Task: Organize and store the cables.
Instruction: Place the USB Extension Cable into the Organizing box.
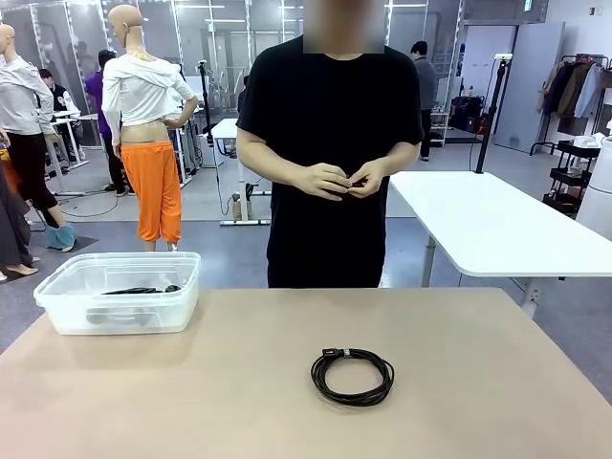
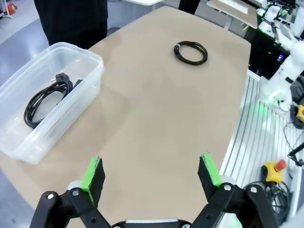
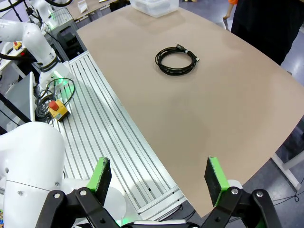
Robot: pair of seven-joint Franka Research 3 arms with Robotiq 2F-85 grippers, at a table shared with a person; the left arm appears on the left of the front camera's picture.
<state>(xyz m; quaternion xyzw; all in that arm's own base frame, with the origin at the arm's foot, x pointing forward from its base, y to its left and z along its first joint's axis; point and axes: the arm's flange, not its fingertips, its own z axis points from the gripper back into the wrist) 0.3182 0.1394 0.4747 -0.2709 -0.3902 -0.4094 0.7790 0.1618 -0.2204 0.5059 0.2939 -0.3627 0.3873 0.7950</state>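
Left gripper (image 2: 151, 161): black two-finger pincer with green pads, jaws spread wide, nothing between them. It hangs above the bare tan tabletop (image 2: 156, 114), touching nothing.

Right gripper (image 3: 157, 164): same build, jaws also released and empty, hanging over the table's edge where it meets the ribbed metal base.

Loose cable (image 1: 356, 399): thin black cord wound in a flat round coil, lying on the tabletop near the middle, a bit to the robot's right. Plug ends sit at the top left of the ring (image 2: 190, 61) (image 3: 175, 72) in the front view. Well apart from both grippers.

Clear rectangular plastic tub (image 1: 120, 317) with no lid on it, at the far left corner of the table. A second black coiled cable (image 2: 52, 90) lies on its floor, plug towards the far end. Tub and loose coil are well apart.

Person in a black T-shirt stands at the far edge, hands (image 1: 339, 180) held together at waist height, off the table.
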